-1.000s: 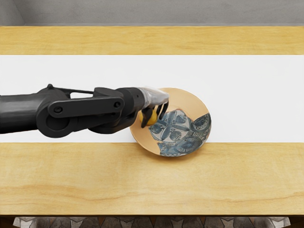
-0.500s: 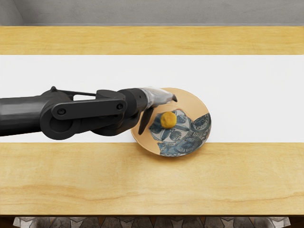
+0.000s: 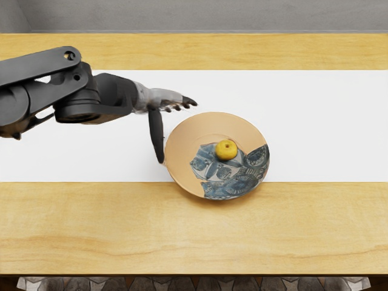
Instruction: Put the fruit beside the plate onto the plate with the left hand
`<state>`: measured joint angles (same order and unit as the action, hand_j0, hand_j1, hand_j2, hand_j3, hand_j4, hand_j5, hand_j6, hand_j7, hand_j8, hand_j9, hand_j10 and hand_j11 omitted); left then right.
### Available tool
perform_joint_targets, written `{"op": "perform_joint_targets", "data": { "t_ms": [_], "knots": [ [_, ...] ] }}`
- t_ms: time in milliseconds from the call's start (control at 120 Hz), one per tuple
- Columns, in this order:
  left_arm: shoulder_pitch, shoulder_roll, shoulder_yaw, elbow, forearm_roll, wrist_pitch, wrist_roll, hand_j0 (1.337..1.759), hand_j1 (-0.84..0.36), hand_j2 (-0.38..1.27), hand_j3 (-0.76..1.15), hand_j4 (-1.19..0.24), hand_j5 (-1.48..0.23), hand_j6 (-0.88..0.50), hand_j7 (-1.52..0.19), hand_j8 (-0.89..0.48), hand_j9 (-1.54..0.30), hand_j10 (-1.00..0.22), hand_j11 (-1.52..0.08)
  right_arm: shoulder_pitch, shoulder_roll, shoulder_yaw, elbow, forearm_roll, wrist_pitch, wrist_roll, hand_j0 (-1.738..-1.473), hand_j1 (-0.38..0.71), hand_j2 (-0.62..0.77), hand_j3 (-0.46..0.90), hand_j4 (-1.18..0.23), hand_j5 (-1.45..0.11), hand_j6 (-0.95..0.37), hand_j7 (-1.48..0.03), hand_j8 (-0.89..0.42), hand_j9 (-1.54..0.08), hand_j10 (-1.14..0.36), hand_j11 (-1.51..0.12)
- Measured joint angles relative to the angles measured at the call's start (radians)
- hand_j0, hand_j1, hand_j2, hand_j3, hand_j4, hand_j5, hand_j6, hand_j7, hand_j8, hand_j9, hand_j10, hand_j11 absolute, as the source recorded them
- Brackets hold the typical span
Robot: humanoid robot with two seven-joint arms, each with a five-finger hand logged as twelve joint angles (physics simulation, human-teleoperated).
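Your left hand (image 3: 162,104) hangs open with fingers spread, holding nothing. Just to its right the fruit (image 3: 226,149) sits on the plate (image 3: 182,130), which rests on the white strip (image 3: 321,121) across the wooden surface (image 3: 194,224). Plain grey lies beyond.

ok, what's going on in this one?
The left hand is open and holds nothing. It is above the white runner, just off the left rim of the plate, with its fingers spread. The yellow fruit sits on the plate near the middle, clear of the hand. As things lie, the placement looks done. The right arm is not in view.
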<state>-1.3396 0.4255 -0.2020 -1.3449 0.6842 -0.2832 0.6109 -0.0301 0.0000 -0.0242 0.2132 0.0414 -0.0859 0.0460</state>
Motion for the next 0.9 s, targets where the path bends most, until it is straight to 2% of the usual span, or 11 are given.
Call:
{"op": "perform_joint_targets", "data": {
  "t_ms": [333,625,900],
  "knots": [
    [0.020,0.200,-0.085,-0.001,-0.239,-0.190,0.000,1.658,0.35,0.00,0.00,0.00,0.00,0.00,0.00,0.00,0.00,0.00,0.00,0.001,0.000,0.000,0.000,0.000,0.000,0.000,-1.658,-0.32,0.00,0.00,-0.02,-0.03,-0.02,-0.03,-0.02,-0.03,-0.02,-0.03],
    [0.049,0.343,-0.114,0.012,-0.397,-0.300,0.000,1.658,0.35,0.00,0.00,0.00,0.00,0.00,0.00,0.00,0.00,0.00,0.00,0.001,0.000,0.000,0.001,0.001,0.000,0.000,-1.658,-0.32,0.00,0.00,-0.02,-0.03,-0.02,-0.03,-0.02,-0.03,-0.02,-0.03],
    [0.050,0.369,-0.117,0.020,-0.418,-0.326,0.000,1.658,0.35,0.00,0.00,0.00,0.00,0.00,0.00,0.00,0.00,0.00,0.00,0.001,0.000,0.000,0.001,0.000,0.000,0.000,-1.658,-0.32,0.00,0.00,-0.02,-0.03,-0.02,-0.03,-0.02,-0.03,-0.02,-0.03]
  ]
}}
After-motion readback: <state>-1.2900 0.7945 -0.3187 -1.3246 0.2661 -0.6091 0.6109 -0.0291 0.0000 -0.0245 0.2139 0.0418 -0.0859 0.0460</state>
